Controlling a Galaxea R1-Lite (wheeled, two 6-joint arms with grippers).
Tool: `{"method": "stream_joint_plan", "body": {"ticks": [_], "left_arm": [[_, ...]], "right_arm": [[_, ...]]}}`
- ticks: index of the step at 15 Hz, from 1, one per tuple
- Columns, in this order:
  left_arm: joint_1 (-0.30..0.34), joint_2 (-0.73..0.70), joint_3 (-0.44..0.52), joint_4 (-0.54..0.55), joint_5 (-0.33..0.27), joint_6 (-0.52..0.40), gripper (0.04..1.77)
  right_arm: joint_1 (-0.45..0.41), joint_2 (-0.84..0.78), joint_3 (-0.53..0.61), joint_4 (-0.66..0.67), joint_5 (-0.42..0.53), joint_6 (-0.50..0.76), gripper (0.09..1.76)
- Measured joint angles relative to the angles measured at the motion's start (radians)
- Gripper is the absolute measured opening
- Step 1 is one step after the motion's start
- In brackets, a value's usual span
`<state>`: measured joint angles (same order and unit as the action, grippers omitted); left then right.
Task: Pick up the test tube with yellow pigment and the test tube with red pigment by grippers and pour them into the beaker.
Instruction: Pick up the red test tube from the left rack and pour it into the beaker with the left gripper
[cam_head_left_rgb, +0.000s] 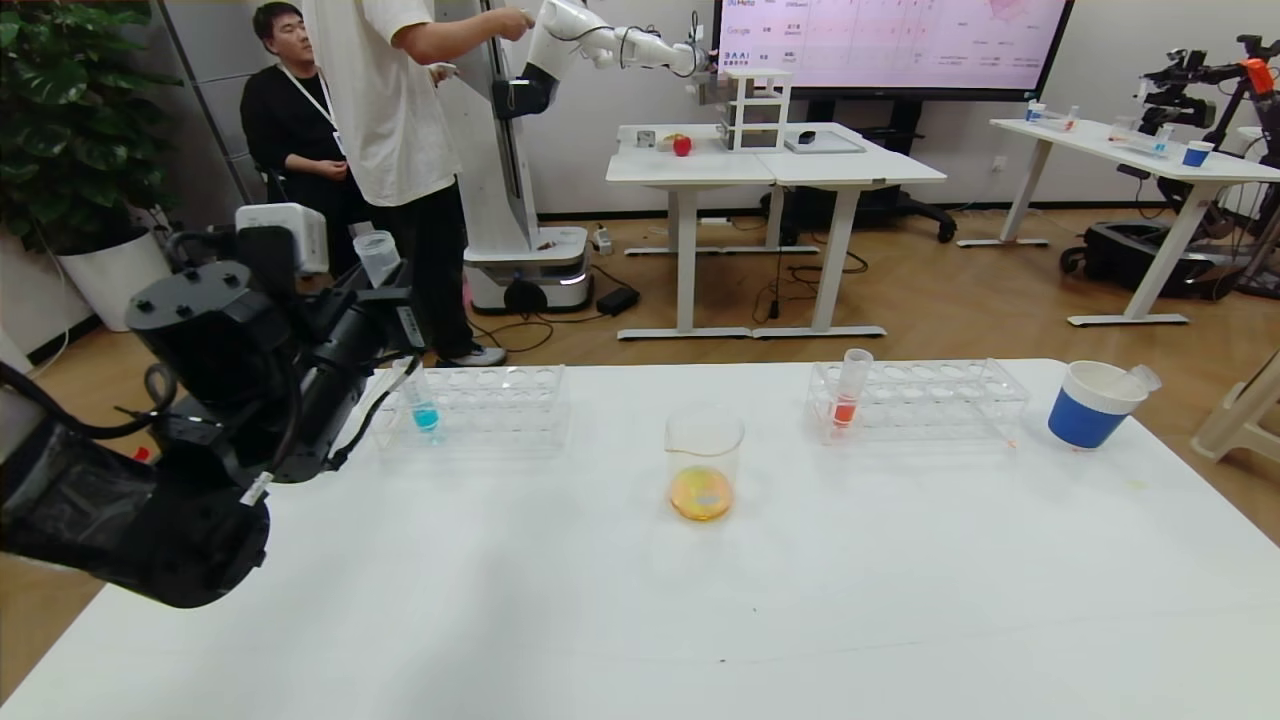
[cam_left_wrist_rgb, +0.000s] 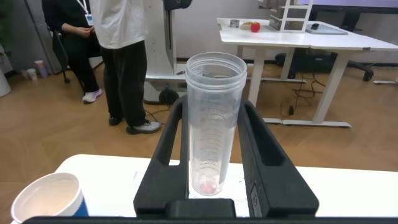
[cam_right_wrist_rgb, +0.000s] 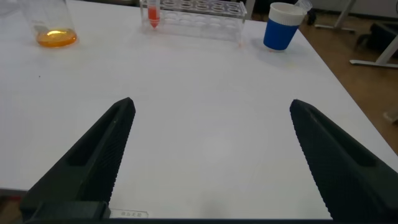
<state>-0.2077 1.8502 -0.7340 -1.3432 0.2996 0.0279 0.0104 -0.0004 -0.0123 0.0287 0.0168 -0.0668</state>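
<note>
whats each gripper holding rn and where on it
The left gripper clamps a nearly empty test tube around its lower body. The right gripper is open, holding nothing.

Left arm: reaching forward over the table's left edge, wrist lifted above the surface.
Left gripper (cam_left_wrist_rgb: 214, 155): keeping its two black fingers (cam_left_wrist_rgb: 166, 149) closed on an upright clear tube, one finger at each side.
Right arm: staying out of the head view.
Right gripper (cam_right_wrist_rgb: 211, 155): hovering over the table, fingers (cam_right_wrist_rgb: 99, 155) spreading wide, holding nothing.

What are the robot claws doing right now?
Left claw shut on near-empty test tube. Right claw open above table. Beaker holds orange liquid. Nothing blocking.
</note>
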Motion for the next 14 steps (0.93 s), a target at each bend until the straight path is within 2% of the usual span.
{"method": "stream_joint_plan", "body": {"ticks": [4,9,14], "left_arm": [[0.171,-0.003,0.006,0.057,-0.121,-0.067,0.50],[0.355,0.049,-0.030,0.065,-0.255,-0.075,0.50],[0.427,0.149,-0.092,0.053,-0.260,-0.087,0.50]], "right_arm": [[0.000,0.000,0.000,0.000,0.000,0.000,1.74],[0.000,0.000,0.000,0.000,0.000,0.000,1.74],[0.000,0.000,0.000,0.000,0.000,0.000,1.74]]}}
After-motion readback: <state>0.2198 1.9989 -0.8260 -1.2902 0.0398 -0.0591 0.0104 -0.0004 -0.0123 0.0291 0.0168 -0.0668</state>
